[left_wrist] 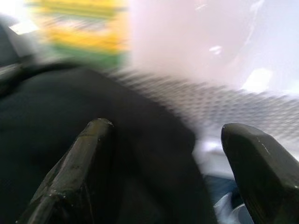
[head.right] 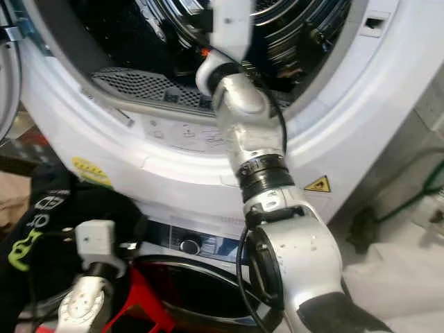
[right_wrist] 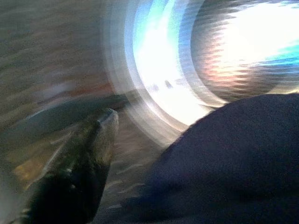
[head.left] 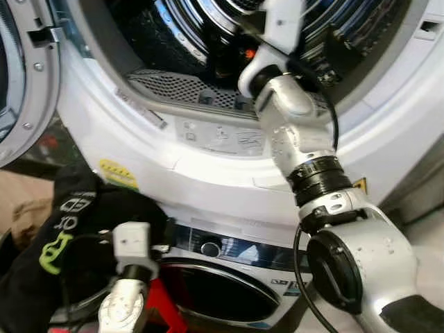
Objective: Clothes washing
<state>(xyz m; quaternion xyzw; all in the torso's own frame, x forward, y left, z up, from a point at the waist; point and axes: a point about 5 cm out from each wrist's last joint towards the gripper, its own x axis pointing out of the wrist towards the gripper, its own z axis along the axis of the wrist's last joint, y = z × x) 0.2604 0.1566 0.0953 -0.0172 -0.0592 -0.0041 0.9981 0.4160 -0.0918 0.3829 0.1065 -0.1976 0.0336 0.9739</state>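
A white front-loading machine (head.left: 208, 159) stands with its round door (head.left: 21, 83) swung open to the left. My right arm (head.left: 295, 139) reaches up through the opening into the shiny steel drum (head.left: 201, 21). In the right wrist view, my right gripper (right_wrist: 187, 121) is deep in the bright drum, with dark blue cloth (right_wrist: 233, 158) lying across one side. A black garment with green lettering (head.left: 62, 236) hangs low on the left, around my left arm (head.left: 132, 257). My left gripper (left_wrist: 169, 126) is open, its fingertips (left_wrist: 98, 130) over that black cloth.
A grey perforated filter panel (head.left: 173, 87) lines the bottom of the opening. Below sits a second machine with a dark round door (head.left: 222, 291) and a knob (head.left: 210, 248). Something red (head.left: 165, 305) is beside my left arm. White fabric (head.right: 395, 277) lies on the floor at the right.
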